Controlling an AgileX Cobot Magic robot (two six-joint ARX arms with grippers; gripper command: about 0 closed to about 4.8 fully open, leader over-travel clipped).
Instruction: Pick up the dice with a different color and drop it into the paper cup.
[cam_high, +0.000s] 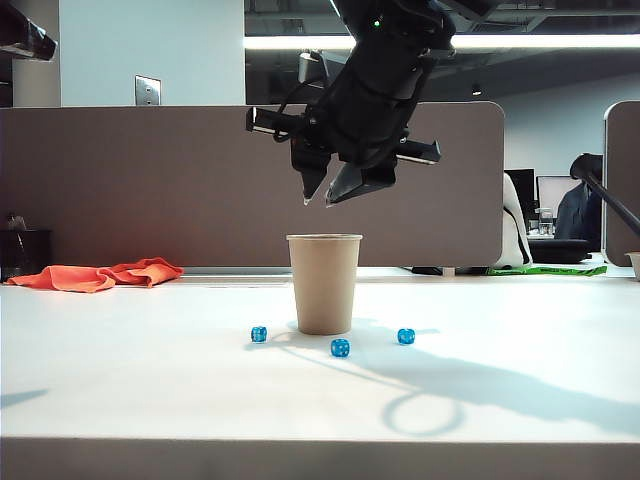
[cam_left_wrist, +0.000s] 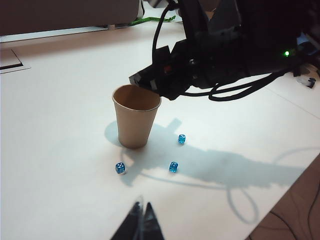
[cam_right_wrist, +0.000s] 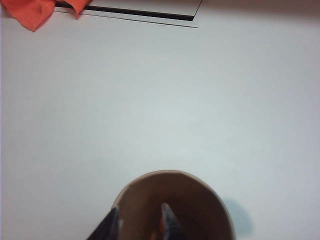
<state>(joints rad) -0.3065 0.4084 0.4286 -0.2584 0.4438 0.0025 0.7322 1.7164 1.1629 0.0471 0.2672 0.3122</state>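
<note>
Above the paper cup (cam_high: 324, 282) hangs the right gripper (cam_high: 329, 193), its fingers parted; the left gripper (cam_left_wrist: 141, 220) waits high and well back, tips pressed together on nothing. A bit of an orange die shows inside the cup; such a cube would be light, hard, slick-faced, best pinched on two opposite faces. One cup; three blue dice (cam_high: 340, 347) just beside its base; one orange cloth (cam_high: 100, 274) far off.
</note>
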